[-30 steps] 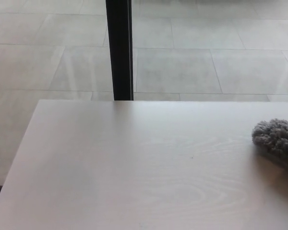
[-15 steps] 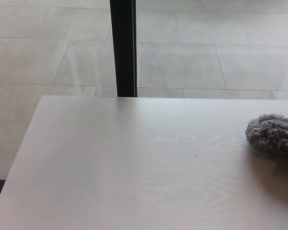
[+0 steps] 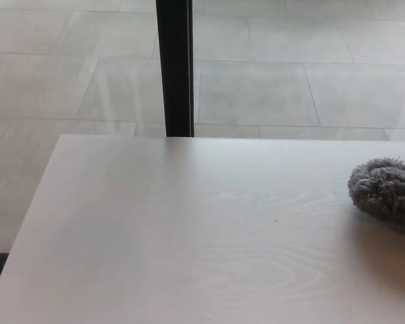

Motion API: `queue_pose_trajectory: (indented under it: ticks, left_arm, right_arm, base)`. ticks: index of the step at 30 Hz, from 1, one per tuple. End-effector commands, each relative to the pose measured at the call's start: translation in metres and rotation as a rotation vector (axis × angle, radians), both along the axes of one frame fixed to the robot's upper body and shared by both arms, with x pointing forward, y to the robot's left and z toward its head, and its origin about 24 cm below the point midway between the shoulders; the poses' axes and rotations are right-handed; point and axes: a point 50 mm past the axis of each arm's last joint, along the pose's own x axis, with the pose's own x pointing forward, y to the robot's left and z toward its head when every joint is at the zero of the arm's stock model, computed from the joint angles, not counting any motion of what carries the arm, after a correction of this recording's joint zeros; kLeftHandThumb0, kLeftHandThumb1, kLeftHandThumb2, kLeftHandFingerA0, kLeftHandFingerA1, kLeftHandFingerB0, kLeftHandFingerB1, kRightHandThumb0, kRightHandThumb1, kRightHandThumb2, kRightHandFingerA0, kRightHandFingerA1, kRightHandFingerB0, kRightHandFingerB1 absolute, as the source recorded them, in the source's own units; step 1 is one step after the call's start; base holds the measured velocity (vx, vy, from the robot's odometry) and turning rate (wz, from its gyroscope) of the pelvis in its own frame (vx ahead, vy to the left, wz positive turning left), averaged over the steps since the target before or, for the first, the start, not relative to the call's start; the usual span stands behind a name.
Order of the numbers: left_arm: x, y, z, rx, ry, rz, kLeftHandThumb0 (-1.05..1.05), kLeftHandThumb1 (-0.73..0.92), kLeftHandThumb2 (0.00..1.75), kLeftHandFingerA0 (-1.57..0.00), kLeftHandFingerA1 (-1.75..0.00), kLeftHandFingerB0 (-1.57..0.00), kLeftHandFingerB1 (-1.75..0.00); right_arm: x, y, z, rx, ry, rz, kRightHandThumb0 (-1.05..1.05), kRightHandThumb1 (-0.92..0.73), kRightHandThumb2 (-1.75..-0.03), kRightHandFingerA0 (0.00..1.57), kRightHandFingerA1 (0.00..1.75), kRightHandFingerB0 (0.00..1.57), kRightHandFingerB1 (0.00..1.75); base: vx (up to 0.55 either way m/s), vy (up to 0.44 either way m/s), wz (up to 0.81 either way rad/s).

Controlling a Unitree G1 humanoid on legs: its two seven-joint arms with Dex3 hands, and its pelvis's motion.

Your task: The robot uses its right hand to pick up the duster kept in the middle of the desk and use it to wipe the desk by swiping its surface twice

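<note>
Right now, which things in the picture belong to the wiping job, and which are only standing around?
Belong to the job:
- grey fluffy duster, held up over the desk at the right edge of the view
- white desk, the surface to wipe

Only standing around:
- black post behind the desk
- tiled floor

Neither robot hand is in view.

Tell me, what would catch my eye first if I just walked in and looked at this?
Most likely the fluffy grey duster, held above the pale wooden desk at the right and partly cut off by the picture's border. Next, the black post standing upright just behind the desk's far edge, dark against the light tiled floor. No robot hand shows anywhere.
</note>
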Motion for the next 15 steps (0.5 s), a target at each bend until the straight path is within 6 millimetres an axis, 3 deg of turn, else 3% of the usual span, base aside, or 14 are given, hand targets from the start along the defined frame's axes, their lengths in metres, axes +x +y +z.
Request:
queue_pose_trajectory:
  ticks: [1, 2, 3, 7, 10, 11, 12, 13, 14, 15]
  left_arm:
    - [-0.005, 0.004, 0.002, -0.003, -0.013, 0.019, -0.8, 0.34, 1.7, -0.9, -1.32, -0.83, -1.27]
    - [-0.006, 0.004, 0.002, 0.006, -0.006, 0.001, -0.86, 0.33, 1.7, -0.9, -1.35, -0.84, -1.3]
    - [-0.006, 0.003, 0.002, 0.007, -0.007, -0.002, -0.82, 0.12, 1.75, -0.88, -1.35, -0.75, -1.28]
    - [-0.004, 0.003, 0.002, 0.001, -0.011, 0.02, -0.83, 0.15, 1.75, -0.9, -1.37, -0.76, -1.27]
    - [-0.006, 0.004, 0.003, 0.007, -0.008, 0.024, -0.86, 0.16, 1.75, -0.91, -1.33, -0.75, -1.25]
    - [-0.006, 0.005, 0.003, 0.01, -0.002, 0.019, -0.79, 0.36, 1.65, -0.93, -1.31, -0.86, -1.26]
    - [-0.004, 0.005, 0.003, 0.009, -0.008, 0.024, -0.8, 0.34, 1.64, -0.91, -1.31, -0.87, -1.25]
    - [-0.004, 0.004, 0.003, 0.007, -0.008, 0.025, -0.8, 0.34, 1.64, -0.91, -1.31, -0.87, -1.25]
    - [-0.004, 0.003, 0.002, 0.006, -0.015, 0.037, -0.88, 0.21, 1.74, -0.89, -1.34, -0.78, -1.25]
    - [-0.005, 0.003, 0.002, 0.008, -0.018, 0.044, -0.88, 0.21, 1.74, -0.89, -1.34, -0.78, -1.25]
  right_arm:
    - [-0.049, -0.028, 0.037, 0.208, -0.307, 0.021, -1.03, -0.67, -0.9, 0.0, 0.31, 0.0, 0.0]
    - [-0.055, -0.031, 0.037, 0.228, -0.333, 0.019, -1.0, -0.64, -0.87, 0.0, 0.3, 0.0, 0.0]
    - [-0.064, -0.036, 0.039, 0.244, -0.372, 0.004, -0.97, -0.8, -0.7, 0.0, 0.0, 0.0, 0.0]
    - [-0.091, -0.047, 0.041, 0.249, -0.418, -0.1, -1.04, -0.83, -0.64, 0.0, 0.0, 0.0, 0.0]
    - [-0.126, -0.066, 0.023, 0.354, -0.548, -0.243, -1.05, -0.83, -0.55, 0.0, 0.0, 0.0, 0.01]
    - [-0.134, -0.069, 0.016, 0.384, -0.569, -0.274, -1.04, -0.84, -0.57, 0.0, 0.0, 0.0, 0.01]
    - [-0.162, -0.084, -0.012, 0.492, -0.628, -0.415, -1.04, -0.64, -1.0, 0.0, 0.56, 0.0, 0.4]
    - [-0.164, -0.085, -0.013, 0.5, -0.634, -0.428, -1.04, -0.64, -1.0, 0.0, 0.56, 0.0, 0.4]
    - [-0.178, -0.089, -0.029, 0.543, -0.702, -0.529, -1.05, -0.64, -0.99, 0.0, 0.49, 0.0, 0.33]
    - [-0.183, -0.09, -0.037, 0.563, -0.729, -0.574, -1.05, -0.64, -0.99, 0.0, 0.49, 0.0, 0.33]
  base:
    - [0.0, 0.0, 0.0]
    - [0.0, 0.0, 0.0]
    - [0.0, 0.0, 0.0]
    - [0.0, 0.0, 0.0]
    - [0.0, 0.0, 0.0]
    - [0.0, 0.0, 0.0]
    - [0.0, 0.0, 0.0]
    - [0.0, 0.0, 0.0]
    - [0.0, 0.0, 0.0]
    - [0.0, 0.0, 0.0]
